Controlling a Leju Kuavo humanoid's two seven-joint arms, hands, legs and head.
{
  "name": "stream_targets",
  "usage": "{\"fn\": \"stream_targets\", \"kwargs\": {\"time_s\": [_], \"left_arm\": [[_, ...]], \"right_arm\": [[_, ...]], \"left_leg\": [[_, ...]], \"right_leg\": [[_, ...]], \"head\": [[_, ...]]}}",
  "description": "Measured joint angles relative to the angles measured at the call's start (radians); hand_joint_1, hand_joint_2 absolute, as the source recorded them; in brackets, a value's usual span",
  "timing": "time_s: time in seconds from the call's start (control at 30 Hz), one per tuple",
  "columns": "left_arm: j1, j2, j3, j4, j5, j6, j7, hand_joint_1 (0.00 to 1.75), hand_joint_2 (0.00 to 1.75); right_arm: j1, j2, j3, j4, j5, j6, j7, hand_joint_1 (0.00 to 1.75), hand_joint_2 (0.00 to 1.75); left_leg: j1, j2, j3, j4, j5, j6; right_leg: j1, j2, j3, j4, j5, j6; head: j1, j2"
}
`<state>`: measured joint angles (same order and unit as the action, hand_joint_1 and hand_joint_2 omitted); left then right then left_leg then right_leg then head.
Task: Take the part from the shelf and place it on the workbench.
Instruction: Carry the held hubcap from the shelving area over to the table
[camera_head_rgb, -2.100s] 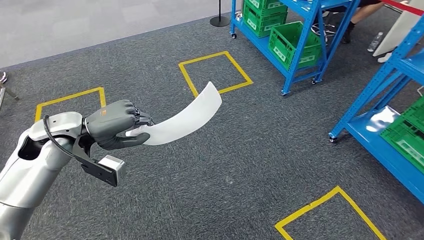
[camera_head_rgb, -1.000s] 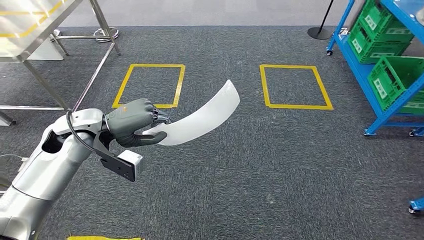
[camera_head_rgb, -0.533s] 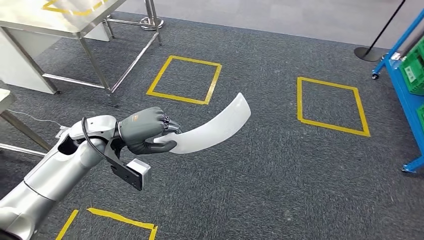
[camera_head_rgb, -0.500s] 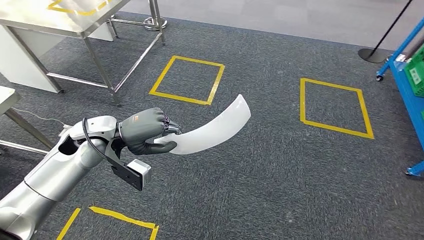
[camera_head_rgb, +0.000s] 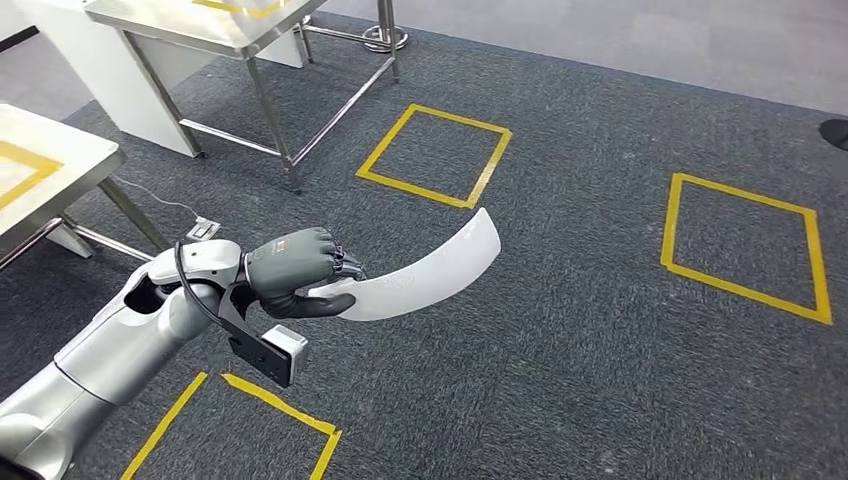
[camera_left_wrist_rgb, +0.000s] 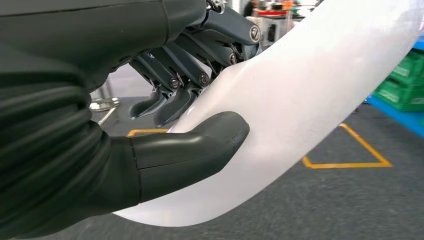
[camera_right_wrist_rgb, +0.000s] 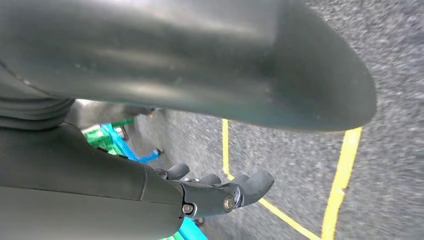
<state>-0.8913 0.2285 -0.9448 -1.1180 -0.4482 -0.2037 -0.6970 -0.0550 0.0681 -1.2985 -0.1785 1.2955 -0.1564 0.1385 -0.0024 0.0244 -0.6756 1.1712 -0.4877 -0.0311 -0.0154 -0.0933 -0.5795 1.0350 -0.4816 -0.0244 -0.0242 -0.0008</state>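
While dark grey carpet with yellow taped squares spreads below, steel-topped desks stand at the far left. The long curved white plastic part hangs over the floor, clamped in the left robot hand. The right robot hand holds nothing, fingers loosely apart.

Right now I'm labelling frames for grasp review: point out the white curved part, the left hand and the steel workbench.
white curved part (camera_head_rgb: 430, 275): head view, mid-span of its curved face.
left hand (camera_head_rgb: 298, 272): head view, back of the hand gripping the part.
steel workbench (camera_head_rgb: 185, 22): head view, bare tabletop.
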Motion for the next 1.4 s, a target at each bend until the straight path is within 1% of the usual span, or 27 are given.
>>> {"fn": "stream_targets", "kwargs": {"time_s": [0.07, 0.1, 0.17, 0.2, 0.27, 0.33, 0.4, 0.43, 0.5, 0.57, 0.63, 0.67, 0.7, 0.73, 0.77, 0.83, 0.9, 0.93, 1.0, 1.07, 1.1, 1.13, 1.2, 1.23, 1.3, 1.33, 1.4], "left_arm": [[-0.005, -0.002, 0.0, 0.001, 0.002, 0.0, 0.0, 1.75, 1.75], [-0.007, -0.002, -0.001, 0.002, 0.005, -0.001, 0.0, 1.75, 1.75], [-0.009, -0.003, -0.005, 0.005, 0.015, -0.005, 0.0, 1.75, 1.75], [-0.01, -0.003, -0.008, 0.007, 0.022, -0.006, 0.0, 1.75, 1.75], [-0.016, -0.007, -0.016, 0.012, 0.035, -0.006, 0.0, 1.75, 1.75], [-0.022, -0.02, -0.031, 0.019, 0.051, -0.004, 0.0, 1.75, 1.75], [-0.025, -0.034, -0.05, 0.03, 0.066, -0.004, 0.0, 1.75, 1.75], [-0.028, -0.039, -0.059, 0.037, 0.073, -0.006, 0.0, 1.75, 1.75], [-0.041, -0.047, -0.072, 0.05, 0.083, -0.013, 0.0, 1.75, 1.75], [-0.06, -0.053, -0.081, 0.063, 0.091, -0.019, 0.0, 1.75, 1.75], [-0.072, -0.055, -0.09, 0.073, 0.099, -0.021, 0.0, 1.75, 1.75], [-0.074, -0.054, -0.094, 0.077, 0.102, -0.02, 0.0, 1.75, 1.75], [-0.075, -0.053, -0.099, 0.081, 0.104, -0.019, 0.0, 1.75, 1.75], [-0.077, -0.052, -0.104, 0.086, 0.106, -0.017, 0.0, 1.75, 1.75], [-0.079, -0.054, -0.11, 0.09, 0.108, -0.015, 0.0, 1.75, 1.75], [-0.082, -0.06, -0.121, 0.1, 0.109, -0.011, 0.0, 1.75, 1.75], [-0.083, -0.067, -0.133, 0.112, 0.11, -0.008, 0.0, 1.75, 1.75], [-0.083, -0.068, -0.138, 0.118, 0.11, -0.007, 0.0, 1.75, 1.75], [-0.087, -0.069, -0.146, 0.127, 0.112, -0.007, 0.0, 1.75, 1.75], [-0.096, -0.068, -0.148, 0.133, 0.114, -0.006, 0.0, 1.75, 1.75], [-0.101, -0.068, -0.149, 0.135, 0.115, -0.007, 0.0, 1.75, 1.75], [-0.105, -0.068, -0.149, 0.137, 0.117, -0.007, 0.0, 1.75, 1.75], [-0.108, -0.062, -0.15, 0.14, 0.123, -0.008, 0.0, 1.75, 1.75], [-0.109, -0.057, -0.15, 0.14, 0.126, -0.008, 0.0, 1.75, 1.75], [-0.114, -0.05, -0.151, 0.14, 0.132, -0.011, 0.0, 1.75, 1.75], [-0.116, -0.049, -0.152, 0.14, 0.134, -0.012, 0.0, 1.75, 1.75], [-0.116, -0.048, -0.158, 0.14, 0.138, -0.014, 0.0, 1.75, 1.75]], "right_arm": [[-0.001, 0.0, 0.0, 0.001, 0.0, 0.0, 0.0, 0.0, 0.0], [-0.001, 0.0, 0.0, 0.002, -0.001, -0.001, 0.0, 0.0, 0.0], [-0.003, 0.0, 0.0, 0.002, -0.004, -0.004, 0.0, 0.0, 0.0], [-0.005, 0.0, 0.0, 0.003, -0.005, -0.006, 0.001, 0.0, 0.0], [-0.006, 0.001, 0.0, 0.005, -0.006, -0.011, 0.004, 0.0, 0.0], [-0.002, 0.002, -0.002, 0.006, -0.006, -0.018, 0.005, 0.0, 0.0], [0.002, 0.002, -0.003, 0.007, -0.006, -0.025, 0.008, 0.0, 0.0], [0.003, 0.002, -0.004, 0.008, -0.006, -0.026, 0.009, 0.0, 0.0], [0.003, 0.0, -0.004, 0.008, -0.006, -0.025, 0.011, 0.0, 0.0], [0.002, -0.003, -0.004, 0.009, -0.006, -0.02, 0.008, 0.0, 0.0], [0.001, -0.006, -0.004, 0.01, -0.006, -0.019, 0.001, 0.0, 0.0], [0.0, -0.007, -0.004, 0.01, -0.006, -0.022, -0.001, 0.0, 0.0], [-0.002, -0.006, -0.004, 0.011, -0.006, -0.026, 0.002, 0.0, 0.0], [-0.004, -0.004, -0.004, 0.011, -0.008, -0.031, 0.006, 0.0, 0.0], [-0.005, -0.002, -0.005, 0.012, -0.009, -0.035, 0.009, 0.0, 0.0], [-0.001, 0.001, -0.006, 0.012, -0.013, -0.042, 0.011, 0.0, 0.0], [0.003, 0.003, -0.011, 0.013, -0.016, -0.044, 0.011, 0.0, 0.0], [0.003, 0.003, -0.013, 0.013, -0.017, -0.043, 0.011, 0.0, 0.0], [0.003, 0.004, -0.017, 0.013, -0.017, -0.041, 0.011, 0.0, 0.0], [0.003, 0.004, -0.02, 0.014, -0.017, -0.041, 0.011, 0.0, 0.0], [0.004, 0.005, -0.021, 0.014, -0.017, -0.041, 0.011, 0.0, 0.0], [0.004, 0.005, -0.022, 0.015, -0.017, -0.041, 0.011, 0.0, 0.0], [0.001, 0.006, -0.022, 0.016, -0.017, -0.04, 0.011, 0.0, 0.0], [0.0, 0.007, -0.022, 0.016, -0.016, -0.039, 0.011, 0.0, 0.0], [-0.001, 0.007, -0.022, 0.016, -0.015, -0.036, 0.008, 0.0, 0.0], [0.001, 0.006, -0.022, 0.016, -0.014, -0.033, 0.006, 0.0, 0.0], [0.005, 0.003, -0.022, 0.017, -0.01, -0.024, 0.007, 0.0, 0.0]], "left_leg": [[-0.007, 0.04, 0.065, -0.117, 0.034, 0.012], [-0.01, 0.048, 0.077, -0.141, 0.037, 0.019], [-0.012, 0.023, 0.075, -0.145, 0.04, 0.031], [-0.01, 0.009, 0.075, -0.148, 0.043, 0.037], [-0.003, -0.016, 0.076, -0.154, 0.049, 0.047], [0.001, -0.042, 0.073, -0.155, 0.053, 0.052], [0.001, -0.073, 0.07, -0.152, 0.054, 0.054], [0.001, -0.088, 0.069, -0.149, 0.054, 0.054], [0.002, -0.116, 0.068, -0.143, 0.053, 0.051], [0.002, -0.143, 0.064, -0.139, 0.053, 0.041], [0.002, -0.166, 0.059, -0.142, 0.057, 0.026], [0.003, -0.178, 0.056, -0.145, 0.061, 0.019], [0.003, -0.176, 0.053, -0.146, 0.062, 0.013], [0.001, -0.154, 0.048, -0.138, 0.057, 0.008], [-0.002, -0.121, 0.034, -0.112, 0.04, 0.005], [-0.004, -0.051, -0.017, -0.002, -0.021, 0.0], [-0.001, -0.033, -0.072, 0.117, -0.068, -0.004], [0.0, -0.031, -0.078, 0.134, -0.066, -0.004], [0.0, -0.017, -0.029, 0.052, -0.014, 0.0], [-0.009, 0.03, 0.045, -0.084, 0.03, 0.014], [-0.013, 0.045, 0.066, -0.124, 0.039, 0.023], [-0.017, 0.05, 0.073, -0.142, 0.039, 0.029], [-0.016, 0.02, 0.073, -0.146, 0.045, 0.039], [-0.013, 0.006, 0.074, -0.15, 0.048, 0.044], [-0.004, -0.018, 0.076, -0.157, 0.055, 0.052], [-0.001, -0.03, 0.074, -0.157, 0.057, 0.054], [0.001, -0.059, 0.068, -0.155, 0.06, 0.056]], "right_leg": [[0.005, -0.024, 0.006, 0.001, -0.006, 0.009], [0.007, -0.036, 0.008, 0.002, -0.007, 0.014], [0.009, -0.06, 0.014, -0.001, -0.01, 0.024], [0.007, -0.058, 0.016, 0.0, -0.013, 0.031], [0.002, -0.003, 0.002, 0.04, -0.043, 0.043], [-0.002, 0.068, -0.056, 0.159, -0.102, 0.051], [-0.001, 0.089, -0.119, 0.271, -0.134, 0.053], [-0.001, 0.091, -0.128, 0.278, -0.122, 0.052], [-0.003, 0.104, -0.088, 0.179, -0.053, 0.049], [-0.006, 0.147, -0.031, 0.052, -0.004, 0.046], [-0.004, 0.167, -0.01, 0.008, 0.002, 0.04], [-0.003, 0.155, -0.009, 0.006, 0.005, 0.034], [-0.004, 0.141, -0.007, 0.003, 0.008, 0.028], [-0.005, 0.129, -0.005, -0.001, 0.01, 0.02], [-0.006, 0.115, -0.003, -0.004, 0.012, 0.012], [-0.004, 0.085, -0.003, -0.006, 0.012, 0.002], [-0.002, 0.053, -0.003, -0.005, 0.009, -0.001], [-0.001, 0.037, -0.003, -0.005, 0.008, -0.002], [0.001, 0.01, 0.001, -0.003, 0.004, -0.001], [0.005, -0.015, 0.006, -0.001, -0.002, 0.005], [0.008, -0.027, 0.008, 0.0, -0.004, 0.009], [0.011, -0.039, 0.01, 0.0, -0.006, 0.013], [0.014, -0.063, 0.015, -0.001, -0.01, 0.022], [0.012, -0.054, 0.015, 0.004, -0.016, 0.028], [0.006, 0.008, -0.008, 0.063, -0.055, 0.04], [0.003, 0.049, -0.036, 0.124, -0.087, 0.046], [0.001, 0.084, -0.1, 0.251, -0.136, 0.051]], "head": [[0.001, 0.0], [0.002, 0.0], [0.003, 0.0], [0.004, 0.0], [0.005, 0.0], [0.008, 0.0], [0.01, 0.0], [0.01, 0.0], [0.01, 0.0], [0.01, 0.0], [0.01, 0.0], [0.01, 0.0], [0.01, 0.0], [0.008, 0.0], [0.006, 0.0], [0.001, 0.0], [0.0, 0.0], [0.0, 0.0], [0.0, 0.0], [0.0, 0.0], [0.001, 0.0], [0.001, 0.0], [0.001, 0.0], [0.001, 0.0], [0.003, 0.0], [0.004, 0.0], [0.006, 0.0]]}}
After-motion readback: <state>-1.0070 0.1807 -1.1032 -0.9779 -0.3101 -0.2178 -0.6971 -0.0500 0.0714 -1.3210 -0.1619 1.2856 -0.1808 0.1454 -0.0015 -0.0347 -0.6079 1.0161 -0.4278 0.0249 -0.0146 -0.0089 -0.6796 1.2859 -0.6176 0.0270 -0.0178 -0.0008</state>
